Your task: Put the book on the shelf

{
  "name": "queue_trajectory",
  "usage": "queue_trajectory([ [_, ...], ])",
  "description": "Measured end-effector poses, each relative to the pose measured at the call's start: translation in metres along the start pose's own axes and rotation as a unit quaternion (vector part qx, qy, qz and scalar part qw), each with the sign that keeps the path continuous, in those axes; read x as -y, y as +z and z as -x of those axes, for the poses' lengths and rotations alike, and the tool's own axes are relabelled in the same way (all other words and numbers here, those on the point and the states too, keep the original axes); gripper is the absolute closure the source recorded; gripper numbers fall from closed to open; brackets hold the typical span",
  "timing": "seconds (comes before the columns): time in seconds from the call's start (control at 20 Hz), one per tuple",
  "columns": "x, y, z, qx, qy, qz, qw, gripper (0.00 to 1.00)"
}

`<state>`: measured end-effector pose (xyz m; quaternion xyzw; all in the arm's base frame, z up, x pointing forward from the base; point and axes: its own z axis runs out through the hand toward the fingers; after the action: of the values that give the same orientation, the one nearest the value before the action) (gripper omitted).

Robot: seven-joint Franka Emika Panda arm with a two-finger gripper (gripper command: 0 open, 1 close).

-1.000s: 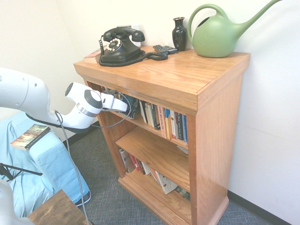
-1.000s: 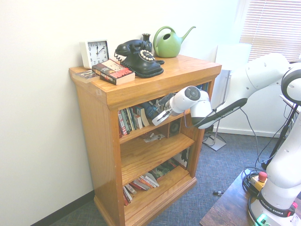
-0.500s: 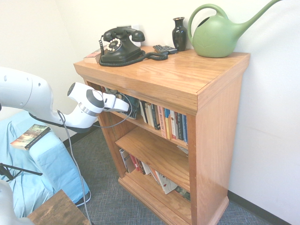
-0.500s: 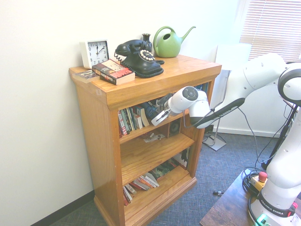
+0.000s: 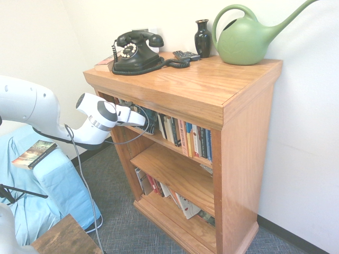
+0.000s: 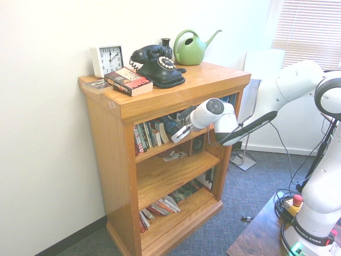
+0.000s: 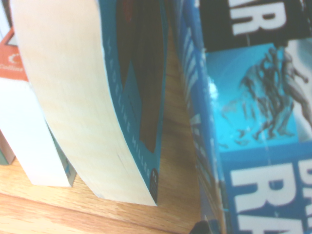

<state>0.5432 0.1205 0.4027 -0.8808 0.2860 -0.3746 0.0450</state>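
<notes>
Book (image 7: 253,122) first: the thick paperback with the dark cover and big pale lettering sits at the top shelf of the oak bookcase (image 5: 212,84), in the gap at the end of the row of standing books (image 5: 185,138). In the wrist view its blue and black cover fills one side, close up, with the plank underneath and a bowed, cream-edged neighbour (image 7: 83,107) leaning just beside it. From the 2 outside views only a dark sliver of it shows behind the gripper (image 6: 181,130).

The gripper reaches into that top opening, angled downward, with its fingers pressed together on the book — it has not let go, as far as I can judge.

So the carrying part looks done: the book is in the compartment and appears to rest on the plank, though whether it stands square or tilts I cannot tell. What is left, I'd say, is 2 small things — release it so it stays upright against its neighbours, then back the arm out without dragging anything along.
</notes>
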Motion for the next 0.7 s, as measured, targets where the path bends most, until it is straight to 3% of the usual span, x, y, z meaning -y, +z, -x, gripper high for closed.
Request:
queue_trajectory([
  [0.7,0.0036,-0.0028,0.0015,0.005,0.007,0.002,1.000,0.00],
])
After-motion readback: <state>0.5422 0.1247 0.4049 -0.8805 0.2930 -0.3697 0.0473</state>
